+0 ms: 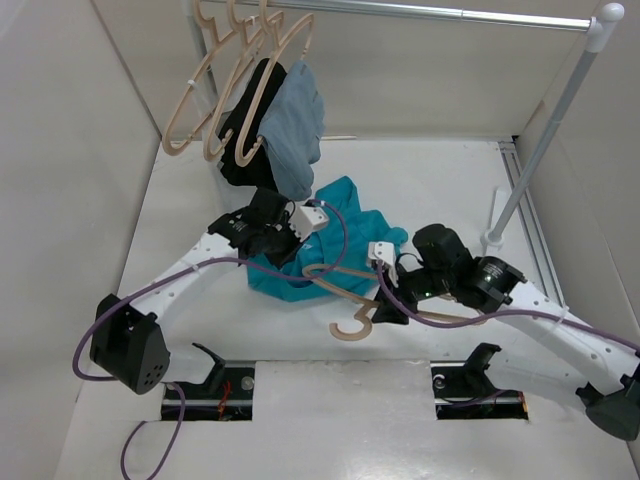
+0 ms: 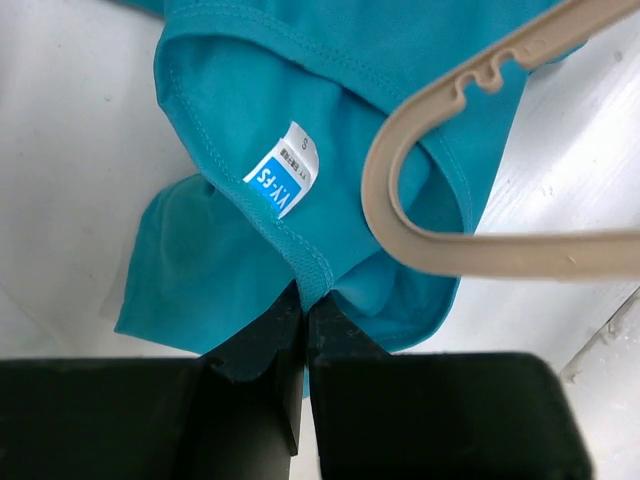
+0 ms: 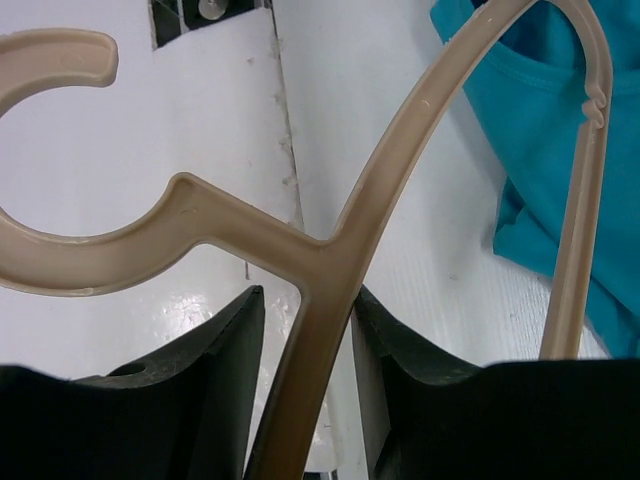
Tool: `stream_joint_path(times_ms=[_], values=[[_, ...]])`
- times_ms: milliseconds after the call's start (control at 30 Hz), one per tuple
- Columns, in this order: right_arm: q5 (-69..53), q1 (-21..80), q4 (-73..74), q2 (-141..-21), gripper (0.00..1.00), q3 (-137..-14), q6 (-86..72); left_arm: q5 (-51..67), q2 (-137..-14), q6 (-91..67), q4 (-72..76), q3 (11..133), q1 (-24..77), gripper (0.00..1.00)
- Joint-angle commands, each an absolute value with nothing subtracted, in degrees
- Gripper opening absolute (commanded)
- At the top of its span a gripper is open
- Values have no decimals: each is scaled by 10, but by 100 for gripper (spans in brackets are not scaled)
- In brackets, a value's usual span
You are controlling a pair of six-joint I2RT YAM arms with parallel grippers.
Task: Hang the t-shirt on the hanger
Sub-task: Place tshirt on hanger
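T-shirt, teal and crumpled, lies in a heap on the white table about midway between the two arms, slightly left of centre. The left gripper reaches in from the near left and is clenched on the t-shirt. In the left wrist view its two black fingers are pressed together on the stitched edge of the neck opening, pinching the t-shirt just below the white and blue label. The cloth fans out from that pinch toward the far side.

The hanger, pale beige plastic, lies across the near right edge of the teal heap with its hook toward the near side. The right gripper comes in from the near right and grasps it. In the right wrist view the fingers sit on either side of the hanger on the sloping shoulder just past where the hook branches off, and the hook curls away to the left. One rounded end of the hanger shows in the left wrist view, hanging over the neck opening close to the label. Part of the t-shirt lies behind the hanger at the upper right of the right wrist view.

At the far left, several more hangers hang from a metal rail, with a grey-blue garment and a black garment on them, just behind the left gripper.
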State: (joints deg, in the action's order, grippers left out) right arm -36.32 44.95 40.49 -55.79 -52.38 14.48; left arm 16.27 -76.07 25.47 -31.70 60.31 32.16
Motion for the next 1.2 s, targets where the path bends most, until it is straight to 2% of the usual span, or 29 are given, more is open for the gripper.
stream_joint_path(times_ms=[0,267,767,867,1167], values=[[-361,468,365,-525,0,-562,128,149,-753,248,-331,617,332,0],[-333,486,395,-496,0,-598,103,99,-769,260,-342,620,344,0],[-317,541,296,-512,0,-517,51,153,-742,242,-374,649,344,0],[-284,541,273,-533,0,-527,58,159,-723,256,-387,642,344,0],[-301,541,264,-633,0,-552,117,197,-682,267,-394,612,344,0]])
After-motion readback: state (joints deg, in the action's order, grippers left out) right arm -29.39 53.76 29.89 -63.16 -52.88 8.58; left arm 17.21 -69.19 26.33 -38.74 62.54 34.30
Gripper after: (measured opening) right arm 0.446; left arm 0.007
